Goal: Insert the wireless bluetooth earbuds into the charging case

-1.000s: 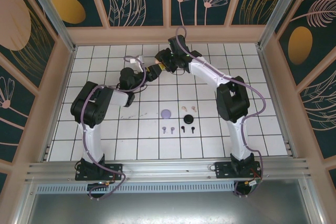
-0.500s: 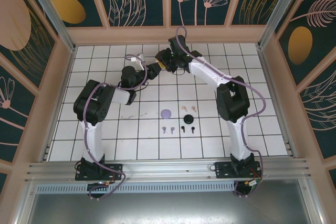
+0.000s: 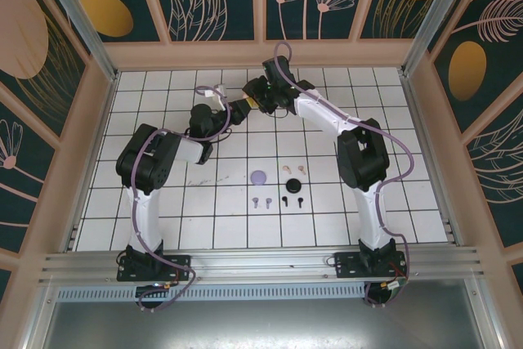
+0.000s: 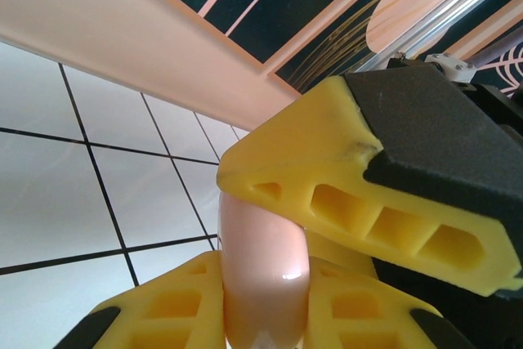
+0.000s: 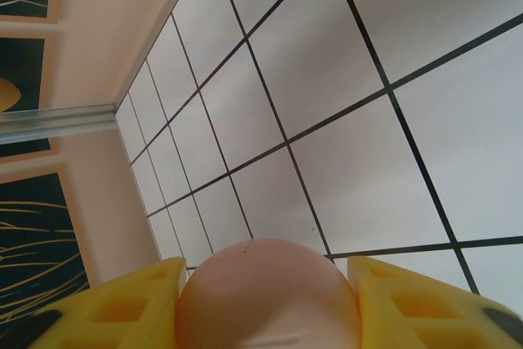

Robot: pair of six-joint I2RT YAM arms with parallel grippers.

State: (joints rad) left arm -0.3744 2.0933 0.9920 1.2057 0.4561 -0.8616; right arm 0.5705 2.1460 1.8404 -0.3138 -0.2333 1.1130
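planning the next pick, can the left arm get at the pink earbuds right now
Probably not yet: the left tool is shut on the pink charging case, over by the right tool. The pink earbuds themselves lie in the open.

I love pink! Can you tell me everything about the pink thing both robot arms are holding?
The pink case is smooth, shiny and rounded, like glossy plastic. The left arm's yellow fingers squeeze its sides, and the right arm's fingers hug it too, over the white tiles near the far wall.
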